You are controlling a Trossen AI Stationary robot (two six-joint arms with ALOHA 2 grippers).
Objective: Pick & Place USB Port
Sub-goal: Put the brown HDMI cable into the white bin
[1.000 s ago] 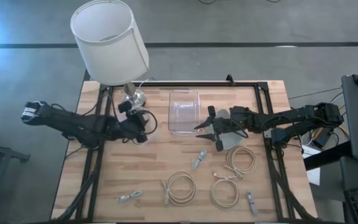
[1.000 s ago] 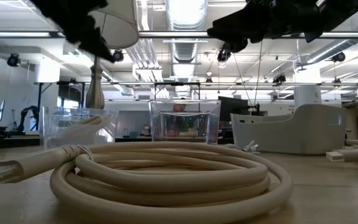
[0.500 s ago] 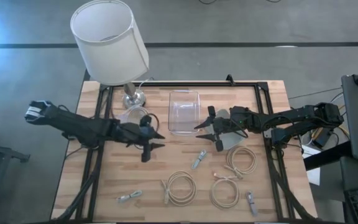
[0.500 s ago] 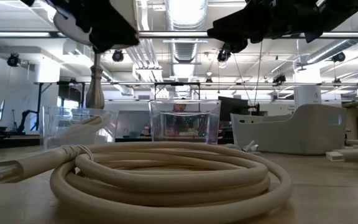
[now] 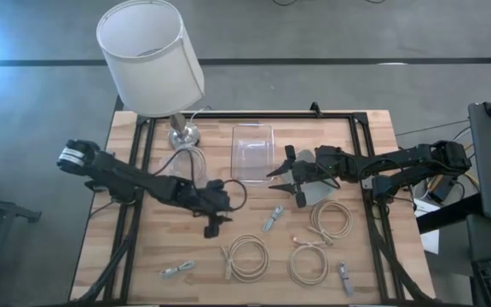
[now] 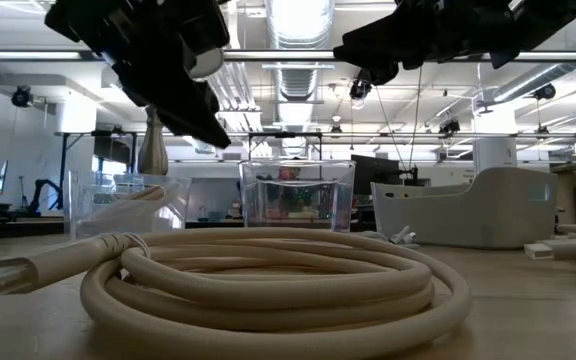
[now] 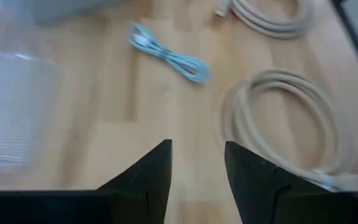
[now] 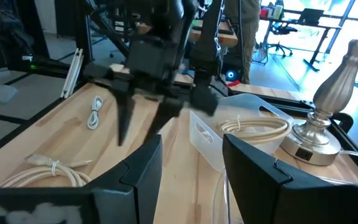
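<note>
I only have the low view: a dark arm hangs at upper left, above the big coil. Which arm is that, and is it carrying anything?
Observer: That is the left arm. Its wrist view shows the left gripper open and empty, fingers apart over bare wood.
Operator: What lies ahead of it?
Observer: A small bundled cable and a cream cable coil, both flat on the table and apart from the fingers.
Operator: And the right arm?
Observer: From above, the right gripper hovers open beside the clear tray, holding nothing.
</note>
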